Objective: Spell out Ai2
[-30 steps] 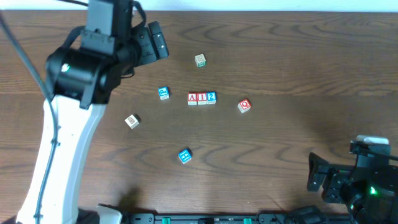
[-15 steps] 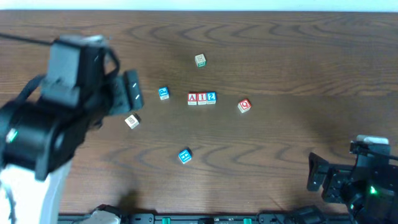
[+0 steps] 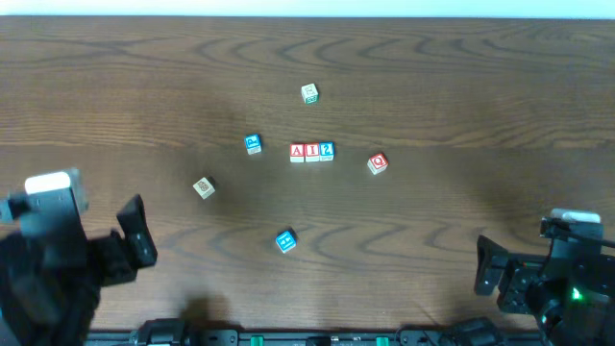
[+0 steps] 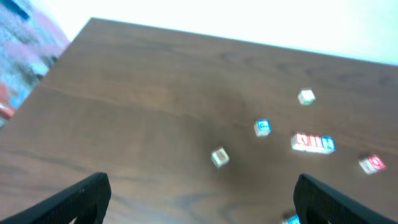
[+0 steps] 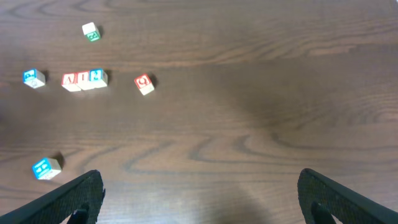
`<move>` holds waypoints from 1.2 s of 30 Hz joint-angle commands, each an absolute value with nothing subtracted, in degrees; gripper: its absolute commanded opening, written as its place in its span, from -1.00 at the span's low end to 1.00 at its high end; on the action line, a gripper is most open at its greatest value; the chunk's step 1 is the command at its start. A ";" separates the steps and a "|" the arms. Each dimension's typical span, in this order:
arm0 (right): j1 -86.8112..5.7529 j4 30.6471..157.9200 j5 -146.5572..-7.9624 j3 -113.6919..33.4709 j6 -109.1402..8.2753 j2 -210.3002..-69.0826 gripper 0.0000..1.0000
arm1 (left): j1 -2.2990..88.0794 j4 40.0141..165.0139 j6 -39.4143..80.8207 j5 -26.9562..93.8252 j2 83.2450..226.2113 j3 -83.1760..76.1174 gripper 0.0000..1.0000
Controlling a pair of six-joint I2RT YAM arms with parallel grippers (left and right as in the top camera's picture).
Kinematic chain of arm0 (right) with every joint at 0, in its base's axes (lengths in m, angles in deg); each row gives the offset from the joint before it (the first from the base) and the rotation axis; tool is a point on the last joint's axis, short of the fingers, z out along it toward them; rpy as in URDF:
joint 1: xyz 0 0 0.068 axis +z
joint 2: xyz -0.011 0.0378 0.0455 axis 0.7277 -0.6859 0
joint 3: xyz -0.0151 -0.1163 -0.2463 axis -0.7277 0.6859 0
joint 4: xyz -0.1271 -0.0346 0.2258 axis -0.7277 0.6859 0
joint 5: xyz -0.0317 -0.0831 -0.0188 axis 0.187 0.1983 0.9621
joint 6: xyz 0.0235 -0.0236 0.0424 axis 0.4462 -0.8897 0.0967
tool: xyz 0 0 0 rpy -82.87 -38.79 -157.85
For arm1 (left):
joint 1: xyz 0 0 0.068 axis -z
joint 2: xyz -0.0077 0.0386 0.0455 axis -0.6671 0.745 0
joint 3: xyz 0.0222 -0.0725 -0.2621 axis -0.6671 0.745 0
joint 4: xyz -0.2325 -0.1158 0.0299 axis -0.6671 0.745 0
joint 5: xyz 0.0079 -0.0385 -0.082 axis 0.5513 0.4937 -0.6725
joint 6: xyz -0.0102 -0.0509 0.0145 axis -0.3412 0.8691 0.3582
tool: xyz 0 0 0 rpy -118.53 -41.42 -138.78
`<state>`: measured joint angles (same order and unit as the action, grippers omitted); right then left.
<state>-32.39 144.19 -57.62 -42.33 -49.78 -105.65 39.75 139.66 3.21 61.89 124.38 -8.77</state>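
A-i-2 blocks [image 3: 311,152] sit in a row, apparently touching; left fingers [image 4: 78,198] and right fingers [image 5: 73,196] spread wide, empty

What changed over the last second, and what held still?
The left gripper pulled back from the far left of the table to the near-left corner, open and empty. The A-i-2 row, the loose blocks and the right gripper stayed put.

The counter [image 3: 461,86] is dark wood grain, smooth and matt. The letter blocks [image 3: 311,152] look like pale wood with painted faces. The left gripper [image 4: 202,199] and right gripper [image 5: 199,193] look like matt black plastic.
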 commanded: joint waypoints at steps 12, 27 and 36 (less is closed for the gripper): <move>-32.80 144.28 -57.01 -42.37 -50.24 -105.56 0.99 | 34.62 110.44 -0.29 57.83 94.46 43.14 0.91; -32.80 144.26 -57.01 -42.37 -50.24 -105.56 0.98 | 34.62 96.67 -0.16 58.72 86.52 64.14 0.91; -32.80 144.26 -57.01 -42.37 -50.24 -105.56 0.99 | 35.32 95.47 -0.38 58.70 84.12 68.69 0.91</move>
